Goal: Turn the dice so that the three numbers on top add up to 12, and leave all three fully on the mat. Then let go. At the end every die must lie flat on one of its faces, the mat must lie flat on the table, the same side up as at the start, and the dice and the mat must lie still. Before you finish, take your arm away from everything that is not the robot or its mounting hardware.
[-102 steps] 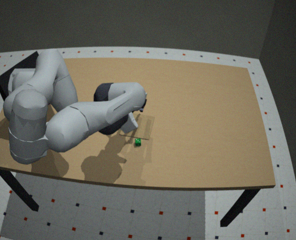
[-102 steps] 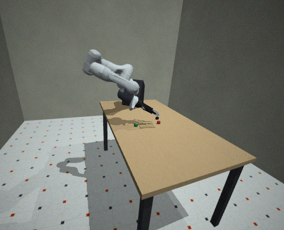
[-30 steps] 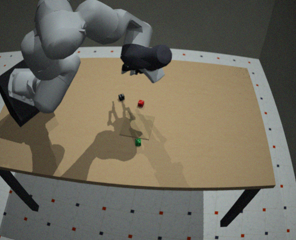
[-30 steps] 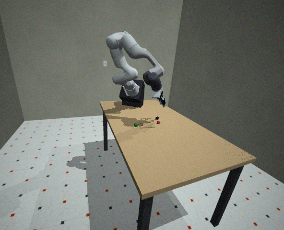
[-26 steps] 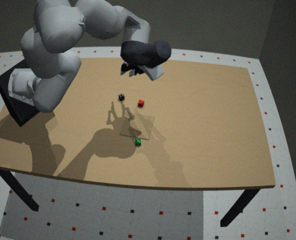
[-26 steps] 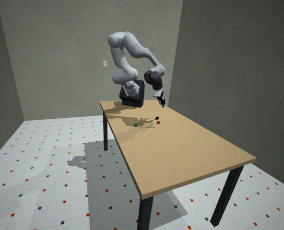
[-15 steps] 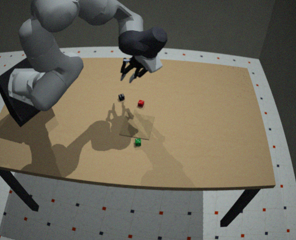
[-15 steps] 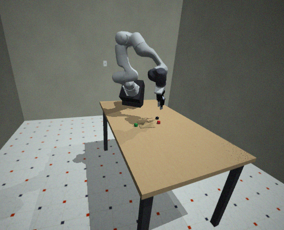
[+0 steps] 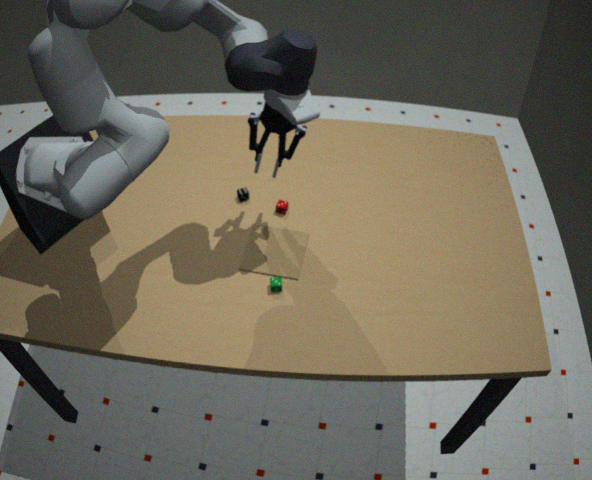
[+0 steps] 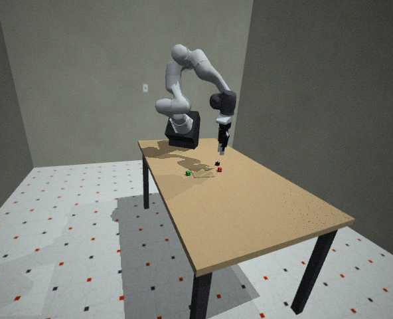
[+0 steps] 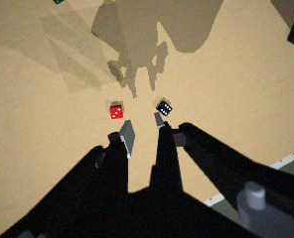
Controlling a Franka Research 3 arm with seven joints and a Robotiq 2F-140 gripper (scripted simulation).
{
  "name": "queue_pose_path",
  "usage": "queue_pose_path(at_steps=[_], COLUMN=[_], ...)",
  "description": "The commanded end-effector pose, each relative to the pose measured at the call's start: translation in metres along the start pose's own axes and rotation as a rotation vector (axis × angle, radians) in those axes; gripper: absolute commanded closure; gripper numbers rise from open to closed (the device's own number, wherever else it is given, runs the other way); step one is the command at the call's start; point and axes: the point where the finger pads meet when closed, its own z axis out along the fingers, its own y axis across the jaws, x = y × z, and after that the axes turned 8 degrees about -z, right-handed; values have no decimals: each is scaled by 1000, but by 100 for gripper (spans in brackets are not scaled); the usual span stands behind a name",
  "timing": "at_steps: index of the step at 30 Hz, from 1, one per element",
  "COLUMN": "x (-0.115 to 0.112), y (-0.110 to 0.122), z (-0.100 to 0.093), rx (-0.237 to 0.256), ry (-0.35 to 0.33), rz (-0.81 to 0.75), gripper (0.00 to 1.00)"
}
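The gripper hangs above the table, fingers pointing down, a modest gap between them and nothing in it. Seen from the top, the black die lies near and left of the fingertips, the red die near and right. Reaching either probably calls for a sideways shift, then a descent; being cubes, they offer no long axis, only face pairs to square up to.

Nearer than both lies the see-through mat, with the green die just beyond its near edge. All three dice are off it. Black appears to show six, red three; green's top I cannot read reliably.
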Motion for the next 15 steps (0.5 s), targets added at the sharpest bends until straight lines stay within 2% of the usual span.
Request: queue_pose_path(at_steps=[1,3,4,6,13,14,15], x=[0,0,0,0,0,0,0], y=[-14,-24,-25,-33,-38,-38,-38], z=[-3,-6,-6,-9,-11,-11,-11], rx=[66,122,126,165,191,191,191], ry=[36,55,57,67,72,72,72], rz=[141,172,175,196,210,210,210], gripper=[75,75,75,75,75,0,0])
